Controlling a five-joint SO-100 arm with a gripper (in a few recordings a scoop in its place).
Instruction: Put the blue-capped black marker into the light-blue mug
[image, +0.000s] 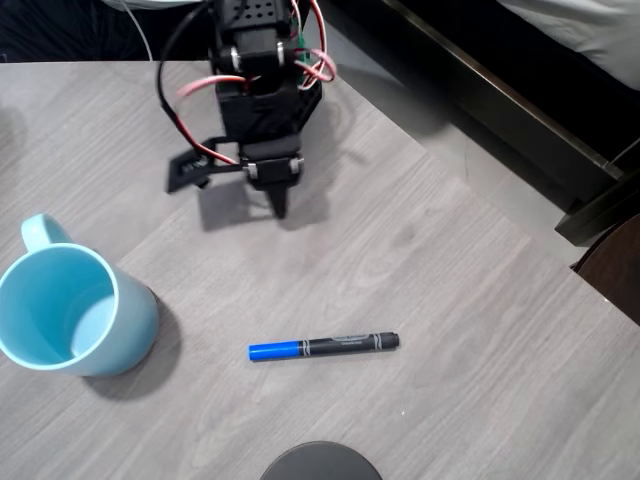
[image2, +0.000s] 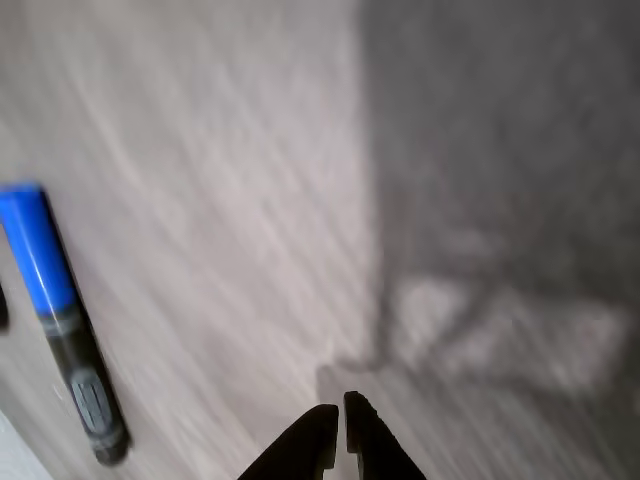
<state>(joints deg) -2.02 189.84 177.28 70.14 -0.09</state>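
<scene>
A grey wood-grain table (image: 420, 250) carries 3 loose things. The light-blue mug (image: 75, 310) stands upright near its left edge in the overhead view, handle pointing away. The blue-capped black marker (image: 323, 346) lies flat to the mug's right, well apart from it, cap toward the mug. A dark round object (image: 320, 462) sits at the bottom edge.

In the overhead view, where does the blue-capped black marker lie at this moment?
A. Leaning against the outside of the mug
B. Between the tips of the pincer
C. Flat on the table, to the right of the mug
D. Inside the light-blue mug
C: the blue-capped black marker lies flat on the grey table, apart from the light-blue mug at the left, and the pincer is shut farther up, holding nothing.
</scene>
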